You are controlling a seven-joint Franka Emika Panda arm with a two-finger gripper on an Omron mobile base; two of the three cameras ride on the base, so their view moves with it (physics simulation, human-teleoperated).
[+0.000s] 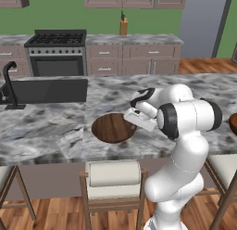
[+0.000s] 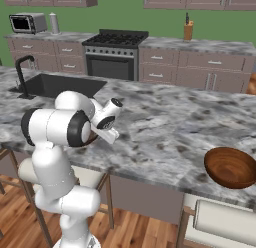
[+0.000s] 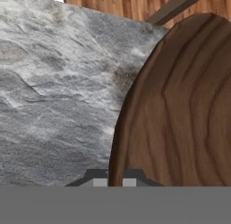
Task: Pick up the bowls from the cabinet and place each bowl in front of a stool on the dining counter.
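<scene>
Dark reddish-brown wood, a wide shallow round bowl [image 1: 113,127] is set on the grey-white marbled counter [image 1: 46,127] before a cream-cushioned wooden stool [image 1: 113,180]. The gripper [image 3: 111,180] is seen straddling its rim, apparently grasping it, though release cannot be excluded.

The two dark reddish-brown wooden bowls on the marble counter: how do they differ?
The wide shallow wooden bowl sits by the robot's gripper, in front of the middle cream-cushioned stool; the deeper wooden bowl sits apart to the right, before another stool. The first looks flatter and broader, the second rounder and deeper. Both are grained dark wood, upright on the marbled counter.
</scene>
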